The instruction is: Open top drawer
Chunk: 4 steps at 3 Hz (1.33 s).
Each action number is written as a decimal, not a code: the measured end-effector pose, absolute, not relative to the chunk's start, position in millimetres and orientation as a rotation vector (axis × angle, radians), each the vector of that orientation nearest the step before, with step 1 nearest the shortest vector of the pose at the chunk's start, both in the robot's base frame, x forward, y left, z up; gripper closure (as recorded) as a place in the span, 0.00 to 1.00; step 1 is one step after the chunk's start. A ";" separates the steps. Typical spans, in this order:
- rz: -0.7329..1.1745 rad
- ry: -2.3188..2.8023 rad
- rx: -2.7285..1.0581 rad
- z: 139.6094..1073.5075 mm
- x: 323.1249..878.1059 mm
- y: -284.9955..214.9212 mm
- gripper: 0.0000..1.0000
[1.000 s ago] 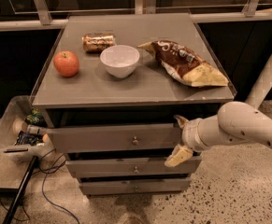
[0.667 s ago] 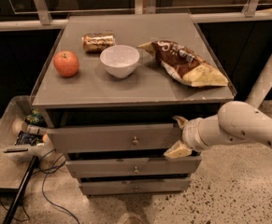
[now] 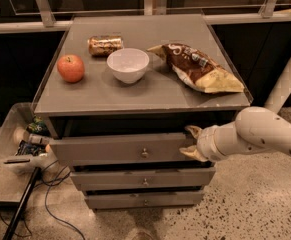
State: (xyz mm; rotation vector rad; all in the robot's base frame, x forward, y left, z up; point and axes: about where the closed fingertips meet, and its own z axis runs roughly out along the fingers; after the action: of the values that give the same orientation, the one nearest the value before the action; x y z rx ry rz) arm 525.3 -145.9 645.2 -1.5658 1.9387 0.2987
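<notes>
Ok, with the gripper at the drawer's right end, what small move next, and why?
Probably a short, straight pull outward from the cabinet. The gripper sits at the right end of the top drawer, away from its knob, and the drawer looks barely out, so most of the opening remains.

White rounded arm [image 3: 265, 131], ringed wrist [image 3: 211, 143]; tan claw [image 3: 190, 142] at right end of the top drawer [image 3: 115, 151]

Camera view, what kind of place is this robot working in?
Probably an office break area or test kitchen: a grey cabinet holding an apple, bowl and chip bag, on a speckled floor. The gripper is at the right end of the top drawer.
</notes>
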 end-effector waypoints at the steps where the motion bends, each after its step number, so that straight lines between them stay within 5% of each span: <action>1: 0.304 1.929 -1.571 651.4 520.4 -143.5 1.00; 4: 0.285 1.901 -1.561 669.7 517.0 -139.2 1.00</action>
State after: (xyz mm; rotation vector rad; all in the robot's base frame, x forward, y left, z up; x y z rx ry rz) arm 517.0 -139.2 669.7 -1.5613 1.9009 0.2849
